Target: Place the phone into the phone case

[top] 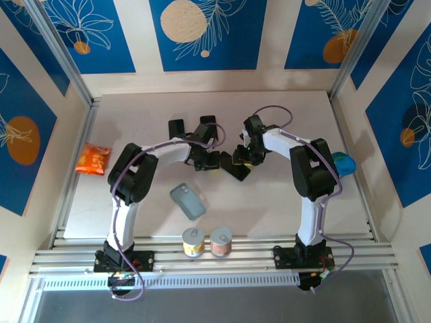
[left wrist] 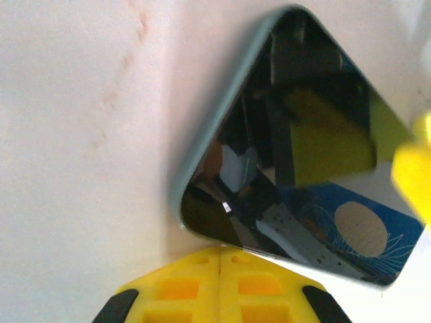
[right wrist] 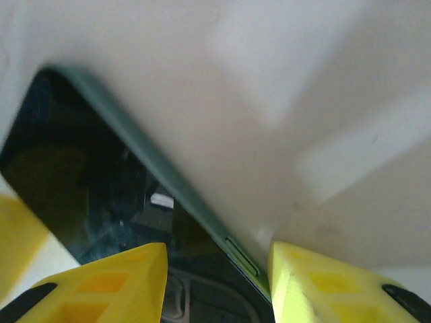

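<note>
- We see the phone [top: 240, 171] near the middle of the table [top: 269, 208], a dark slab lying between the two arms where their wrists meet.
- The left gripper [top: 221, 160] reaches in from the phone's left. In the left wrist view its yellow fingers [left wrist: 182, 289] are pressed together with only a seam between them, so we read it as closed.
- In that view the closed tips sit right at the rounded corner of the phone [left wrist: 289, 155]. They do not pinch the corner; at most they touch it.
- The phone's glossy black screen faces the left wrist camera and has a grey-green rim around it.
- The right gripper [top: 244, 156] comes in from the phone's other side. In the right wrist view its jaws stand apart, with the long green edge of the phone [right wrist: 101, 182] running down into the gap, and we see neither pad pressing on it.
- The phone case [top: 187, 200], a grey-blue shell, lies apart from the phone, nearer the arm bases and to the left.
- Two cans [top: 207, 241] stand side by side at the near edge, just in front of the case.
- An orange snack bag [top: 93, 159] lies at the far left, and a blue-green object [top: 345, 163] sits at the far right.
</note>
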